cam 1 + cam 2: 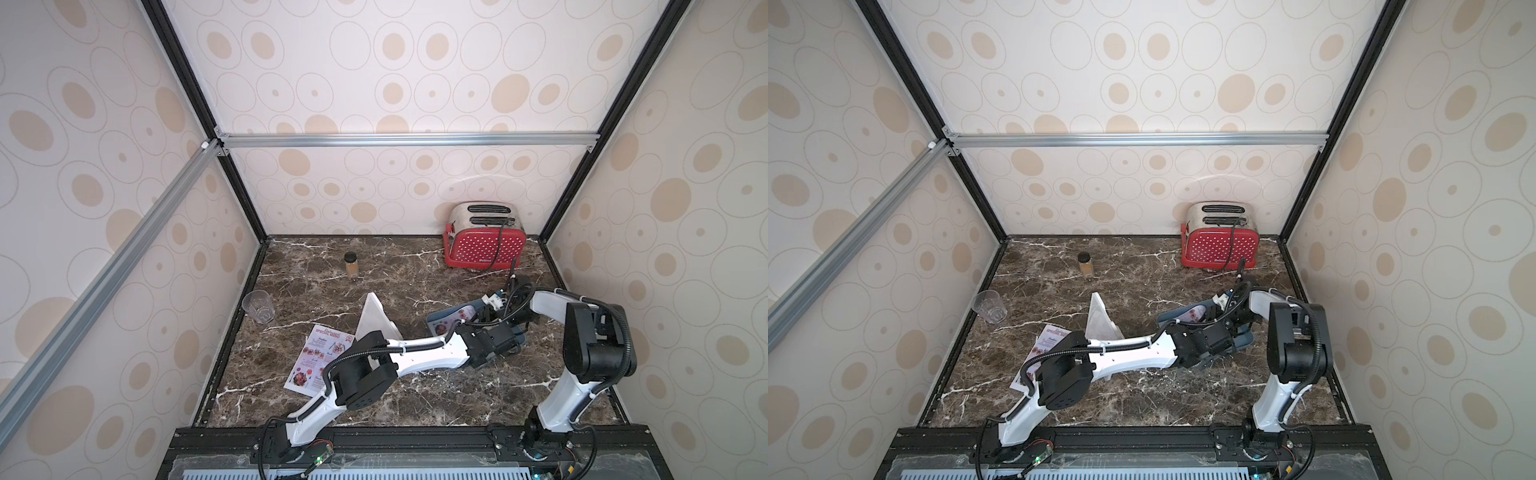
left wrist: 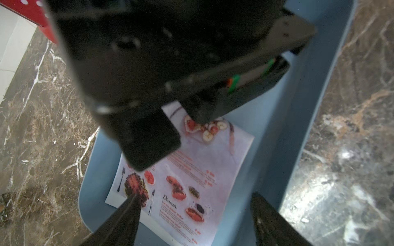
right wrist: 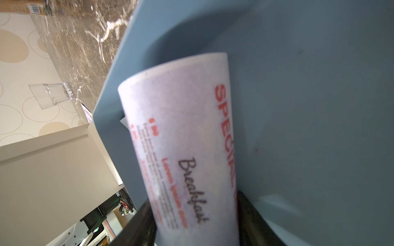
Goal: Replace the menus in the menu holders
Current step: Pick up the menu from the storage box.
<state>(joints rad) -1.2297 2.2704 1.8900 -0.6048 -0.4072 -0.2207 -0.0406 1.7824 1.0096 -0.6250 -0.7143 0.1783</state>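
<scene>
A white menu [image 1: 320,361] with a red heading lies flat on the marble, left of the whitish menu holder [image 1: 376,322] [image 1: 1100,318], which stands upright with nothing in it. A second menu [image 2: 191,170] [image 3: 181,127] is inside the grey-blue tray [image 1: 434,320] [image 2: 277,149]. My right gripper [image 3: 193,200] [image 1: 482,313] is part open around that menu, which is bowed into a curl between the fingers. My left gripper [image 2: 195,194] [image 1: 505,330] hovers open over the same sheet at the tray's near end. One of its fingertips [image 2: 134,198] overlaps the sheet's corner.
A red dotted toaster [image 1: 484,245] with a black cord stands at the back right. A small spice jar [image 1: 351,266] is at the back middle, and a clear cup [image 1: 258,306] stands by the left edge. Walls close in three sides.
</scene>
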